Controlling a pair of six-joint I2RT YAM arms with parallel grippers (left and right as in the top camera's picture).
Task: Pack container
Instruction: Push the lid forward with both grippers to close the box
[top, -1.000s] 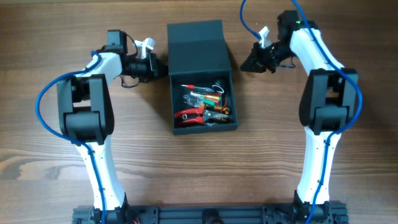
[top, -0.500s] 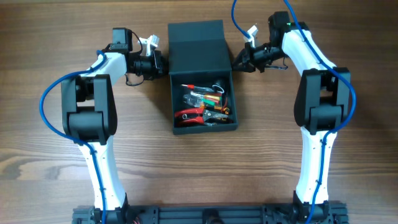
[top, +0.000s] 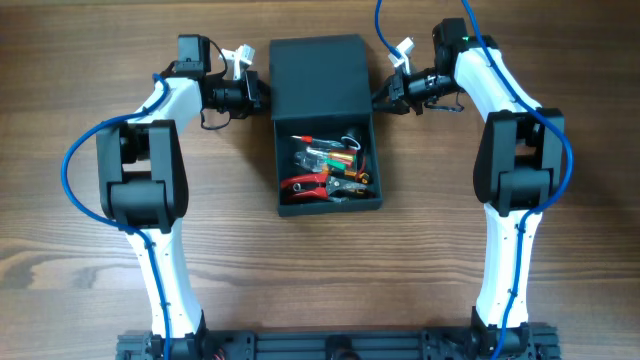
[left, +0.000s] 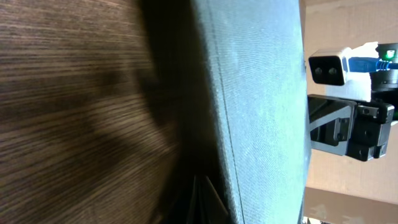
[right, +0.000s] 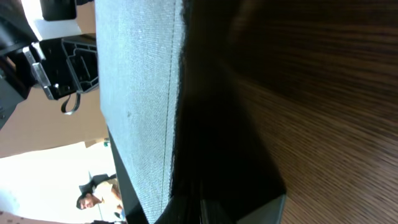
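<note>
1. Well, I see the box (top: 328, 207) in the middle of the table (top: 320, 290), open, lid (top: 318, 75) on the far side, tools (top: 328, 165) inside.
2. My left gripper (top: 258, 93) is at the lid's left edge, my right gripper (top: 381, 96) at its right.
3. Their fingers are closed.

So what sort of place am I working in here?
Probably a robot lab bench: a wood-grain table, two arms on a black rail, and an open container holding hand tools.

The left hand (top: 259, 95) and right hand (top: 381, 97) flank the container (top: 318, 75), tools (top: 330, 167) inside.
</note>
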